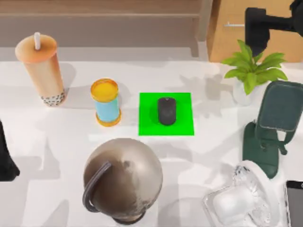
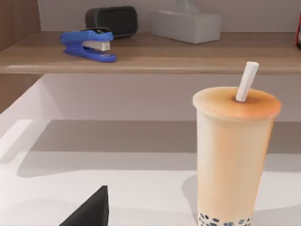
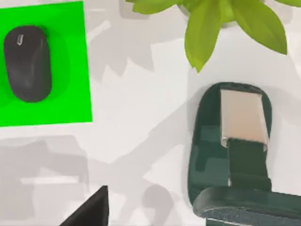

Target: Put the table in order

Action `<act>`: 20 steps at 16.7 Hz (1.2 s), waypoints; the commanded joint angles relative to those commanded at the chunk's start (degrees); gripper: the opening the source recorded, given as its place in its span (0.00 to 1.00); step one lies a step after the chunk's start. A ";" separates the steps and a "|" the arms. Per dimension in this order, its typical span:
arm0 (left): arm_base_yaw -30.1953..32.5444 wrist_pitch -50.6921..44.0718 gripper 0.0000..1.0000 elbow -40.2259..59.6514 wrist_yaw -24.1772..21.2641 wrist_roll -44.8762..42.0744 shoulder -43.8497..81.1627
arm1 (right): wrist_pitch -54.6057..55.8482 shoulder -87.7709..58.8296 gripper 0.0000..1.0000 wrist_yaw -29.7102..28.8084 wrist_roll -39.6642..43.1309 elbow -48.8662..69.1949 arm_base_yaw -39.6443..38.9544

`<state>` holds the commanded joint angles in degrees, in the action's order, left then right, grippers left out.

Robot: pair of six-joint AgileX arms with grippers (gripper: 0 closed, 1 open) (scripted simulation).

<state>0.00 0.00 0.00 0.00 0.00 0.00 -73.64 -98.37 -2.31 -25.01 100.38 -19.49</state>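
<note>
Black mouse (image 1: 166, 111) on green mat (image 1: 182, 124), bubble tea cup (image 1: 41, 68), potted plant (image 1: 253, 71)

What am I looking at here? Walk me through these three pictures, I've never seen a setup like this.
This is a simulated two-armed AgileX robot at a white table. One picture looks down at a slant from above; the other two come from cameras on each arm's wrist.

In the top view, the left arm is the dark shape at the table's left edge, the right arm is up at the far right. Neither holds anything that I can see.

On the table: a bubble tea cup with a straw, a small blue hourglass with orange ends, a black mouse lying on a green mat, a potted plant, a dark green phone stand and a round brownish kettle.

The left wrist view faces the cup, with a shelf behind holding a blue stapler.
</note>
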 joint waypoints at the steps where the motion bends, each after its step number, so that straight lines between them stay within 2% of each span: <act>1: 0.00 0.00 1.00 0.00 0.00 0.00 0.00 | 1.37 4.01 1.00 0.05 0.34 -6.05 0.78; 6: 0.00 0.00 1.00 0.00 0.00 0.00 0.00 | 7.86 18.73 1.00 1.00 1.09 -34.53 3.34; 10: 0.00 0.00 1.00 0.00 0.00 0.00 0.00 | 12.06 24.22 1.00 1.59 0.95 -50.79 3.95; 14: 0.00 0.00 1.00 0.00 0.00 0.00 0.00 | 14.41 25.30 1.00 2.22 0.74 -57.93 3.12; 20: 0.00 0.00 1.00 0.00 0.00 0.00 0.00 | 14.48 25.01 1.00 2.15 0.77 -58.28 3.17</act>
<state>0.00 0.00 0.00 0.00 0.00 0.00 -59.16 -73.36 -0.16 -24.24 42.11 -16.32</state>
